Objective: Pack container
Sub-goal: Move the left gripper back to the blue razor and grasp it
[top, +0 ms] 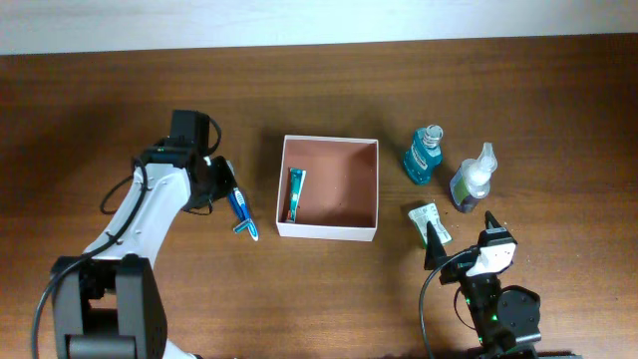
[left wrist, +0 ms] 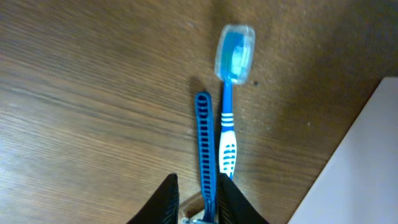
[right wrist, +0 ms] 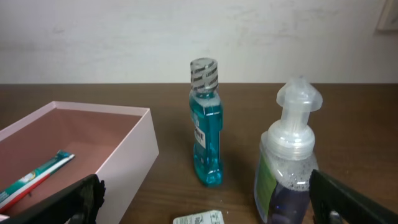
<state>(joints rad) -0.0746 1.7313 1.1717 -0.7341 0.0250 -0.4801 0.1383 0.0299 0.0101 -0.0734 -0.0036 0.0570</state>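
Note:
The container point(top: 329, 231), a shallow white-walled box with a reddish-brown inside, stands mid-table and holds a toothpaste tube point(top: 295, 194); the right wrist view shows its wall point(right wrist: 134, 162). Just left of it, a blue razor point(left wrist: 203, 140) and a blue-and-white toothbrush point(left wrist: 227, 134) with a clear head cap lie side by side on the wood. My left gripper point(left wrist: 196, 179) hovers above the razor, slightly open: the handle lies on the table below, touching neither finger. My right gripper point(right wrist: 205, 199) is wide open and empty near the front edge point(top: 461, 237).
Right of the container stand a teal mouthwash bottle point(top: 423, 155) and a clear pump bottle point(top: 473, 178) of purple liquid. A small white-and-green packet point(top: 429, 221) lies flat just ahead of the right gripper. The left arm point(top: 150, 214) reaches in from the front left.

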